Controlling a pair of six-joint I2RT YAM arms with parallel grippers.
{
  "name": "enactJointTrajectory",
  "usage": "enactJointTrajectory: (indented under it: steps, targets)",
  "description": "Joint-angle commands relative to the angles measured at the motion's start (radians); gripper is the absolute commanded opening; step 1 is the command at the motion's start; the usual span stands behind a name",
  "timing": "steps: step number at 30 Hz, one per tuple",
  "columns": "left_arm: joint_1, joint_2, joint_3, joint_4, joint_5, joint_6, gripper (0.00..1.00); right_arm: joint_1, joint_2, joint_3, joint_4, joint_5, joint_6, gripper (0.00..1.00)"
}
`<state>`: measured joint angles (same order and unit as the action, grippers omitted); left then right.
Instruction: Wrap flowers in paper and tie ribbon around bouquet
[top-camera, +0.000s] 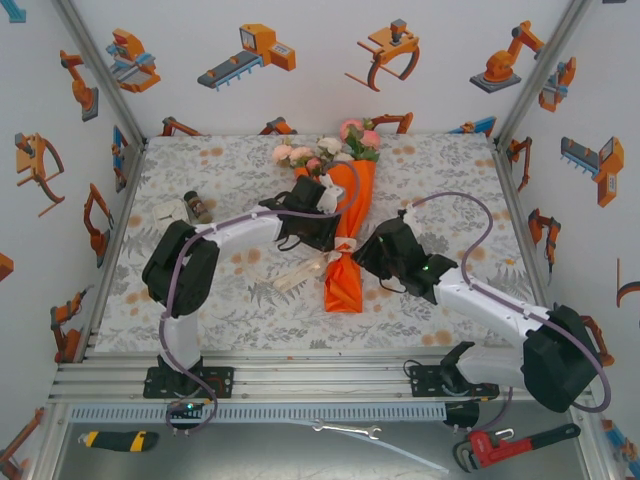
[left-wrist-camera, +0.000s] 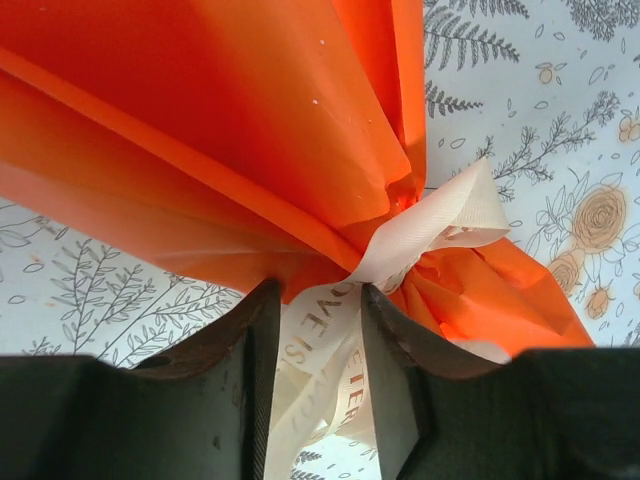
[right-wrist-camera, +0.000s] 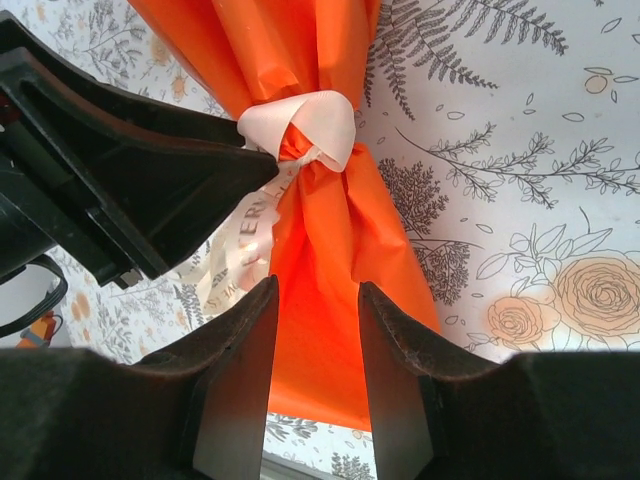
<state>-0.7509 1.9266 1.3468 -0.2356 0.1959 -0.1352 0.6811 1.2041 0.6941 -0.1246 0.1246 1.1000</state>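
One bouquet (top-camera: 345, 285), ribbon (left-wrist-camera: 440, 215) inside parted left pincer (left-wrist-camera: 317, 292)

My overhead view is bright and evenly lit from above, with only faint, soft shadows on the worktop (top-camera: 250, 310). On both wrist cameras the orange paper (left-wrist-camera: 200, 120) glows heavily saturated. The right tool's fingers (right-wrist-camera: 240, 390), close to the lens, look dark and slightly soft, while the worktop's fern print is sharp.

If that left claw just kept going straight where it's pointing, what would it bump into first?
Most likely the ribbon, whose tail lies between the open fingers of the left gripper. Right behind it sits the tied waist of the paper. Depth is hard to judge.
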Motion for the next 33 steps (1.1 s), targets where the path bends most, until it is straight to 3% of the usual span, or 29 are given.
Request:
enactJointTrajectory:
  steps: [1,3,7,16,22,30,33]
  targets:
    - [0.005,0.004,0.026,0.004,0.044,0.011,0.27,-0.003,-0.006,0.026,-0.018,-0.014,-0.011,0.39]
    - [0.005,-0.009,0.022,0.012,0.046,0.004,0.15,-0.003,-0.001,0.032,-0.021,-0.017,-0.01,0.39]
    - [0.004,-0.058,0.016,0.01,0.06,-0.012,0.03,-0.002,0.004,0.041,-0.001,-0.041,-0.001,0.39]
    - [0.006,-0.126,-0.002,0.01,0.068,-0.074,0.04,0.047,0.141,0.08,0.12,-0.12,0.029,0.45]
    - [0.026,-0.11,-0.002,0.01,0.043,-0.136,0.06,0.083,0.218,0.1,0.195,-0.193,-0.007,0.41]
    - [0.071,-0.08,-0.031,0.09,0.142,-0.221,0.08,0.242,0.12,0.132,0.014,0.099,-0.142,0.42]
    - [0.073,-0.074,-0.032,0.084,0.146,-0.218,0.07,0.32,0.115,0.155,-0.073,0.148,-0.078,0.38]
